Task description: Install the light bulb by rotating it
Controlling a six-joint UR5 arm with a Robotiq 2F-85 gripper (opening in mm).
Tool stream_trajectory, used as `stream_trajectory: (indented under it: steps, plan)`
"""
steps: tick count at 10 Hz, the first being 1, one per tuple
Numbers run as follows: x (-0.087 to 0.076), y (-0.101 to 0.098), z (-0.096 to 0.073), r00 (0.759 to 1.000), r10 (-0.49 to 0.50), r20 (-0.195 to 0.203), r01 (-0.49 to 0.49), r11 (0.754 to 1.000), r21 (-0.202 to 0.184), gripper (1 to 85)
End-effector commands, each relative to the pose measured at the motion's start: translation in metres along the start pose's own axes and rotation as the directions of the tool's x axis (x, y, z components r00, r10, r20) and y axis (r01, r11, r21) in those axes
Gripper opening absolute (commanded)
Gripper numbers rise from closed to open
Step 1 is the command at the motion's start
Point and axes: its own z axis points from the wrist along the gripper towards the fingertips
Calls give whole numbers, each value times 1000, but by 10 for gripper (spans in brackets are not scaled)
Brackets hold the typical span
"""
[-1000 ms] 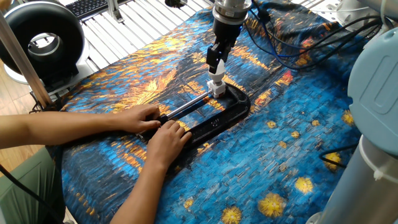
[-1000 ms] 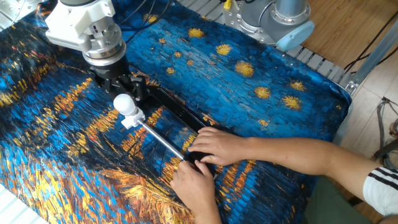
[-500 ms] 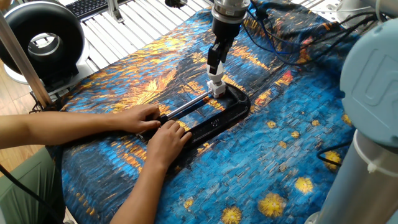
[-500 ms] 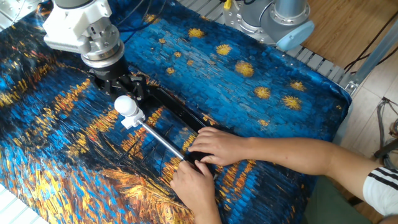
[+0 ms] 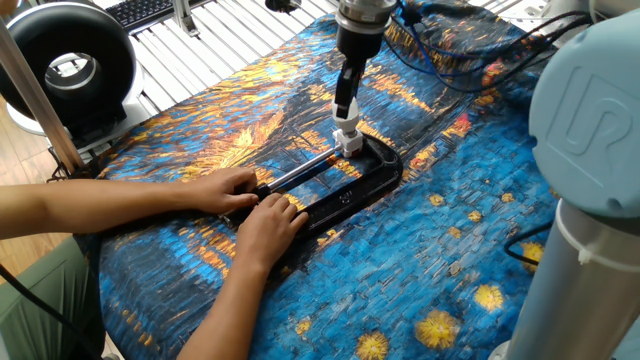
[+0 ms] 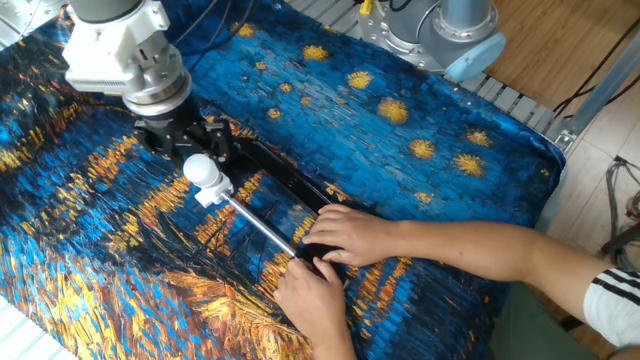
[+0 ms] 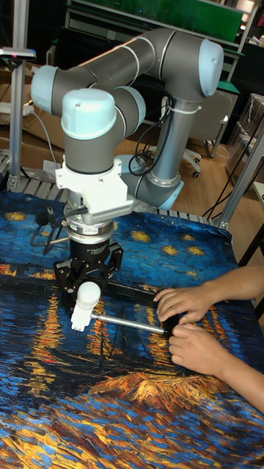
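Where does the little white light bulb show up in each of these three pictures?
One fixed view: the light bulb sits upper middle, just under the gripper.
The other fixed view: upper left, beside the gripper.
Tall fixed view: left of centre, in front of the gripper.
Shared landmark: the black C-clamp that holds the bulb's socket, steadied by a person's hands.

I see the table (image 5: 230,45), a slatted metal top, almost wholly covered by a blue-and-orange painted cloth (image 5: 430,250). On the cloth lies a black C-clamp (image 5: 345,190), flat on its side, its silver screw rod (image 6: 262,228) running along the cloth. Two hands (image 6: 330,260) press the clamp's near end onto the cloth. Cables (image 5: 470,55) trail over the cloth's far edge.
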Motion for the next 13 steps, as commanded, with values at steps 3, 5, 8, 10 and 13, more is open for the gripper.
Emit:
stream_trajectory:
  steps: [3, 5, 8, 10, 13]
  plan:
    - [9, -8, 0, 985, -167, -50, 168, 986, 12, 643]
    - [7, 0, 0, 983, -175, -49, 174, 985, -12, 643]
    - [10, 4, 3, 979, -188, -78, 187, 982, -20, 640]
    - [10, 16, 3, 976, -205, -78, 201, 978, -61, 637]
    - [3, 16, 5, 963, -259, -74, 254, 965, -67, 637]
